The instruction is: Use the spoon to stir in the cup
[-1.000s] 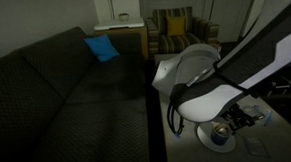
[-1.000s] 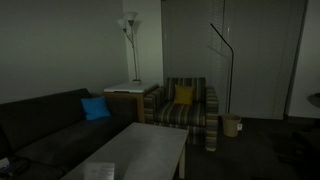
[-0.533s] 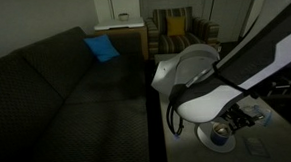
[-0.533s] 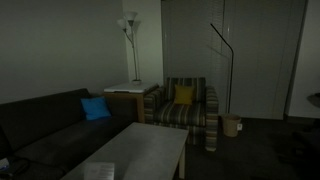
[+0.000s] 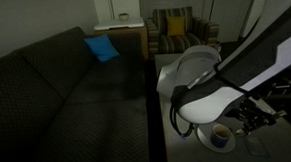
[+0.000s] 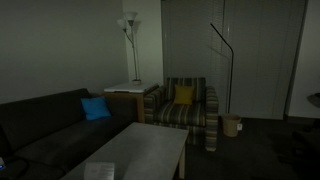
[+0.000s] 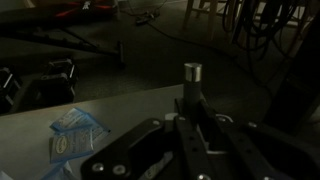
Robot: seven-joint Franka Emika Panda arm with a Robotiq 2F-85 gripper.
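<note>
spoon [image 7: 192, 76], clamped in closed gripper [image 7: 192, 103]

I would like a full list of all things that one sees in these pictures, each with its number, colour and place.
sofa: one, dark, beside the low table
blue cushion: one, on the sofa's far end
armchair: one, striped, beyond the table
yellow cushion: one, on the armchair
side table: one, pale, between sofa and armchair
floor lamps: two, one white-shaded, one thin and arched
bin: one, pale, on the floor by the armchair
low table: one, pale
saucer: one, white, on the table
cup: one, dark blue, on the saucer
packets: several, pale blue, on the table
spoon: one, metallic, only its handle shows
arm: one, white
gripper: one, dark, shut on the spoon
</note>
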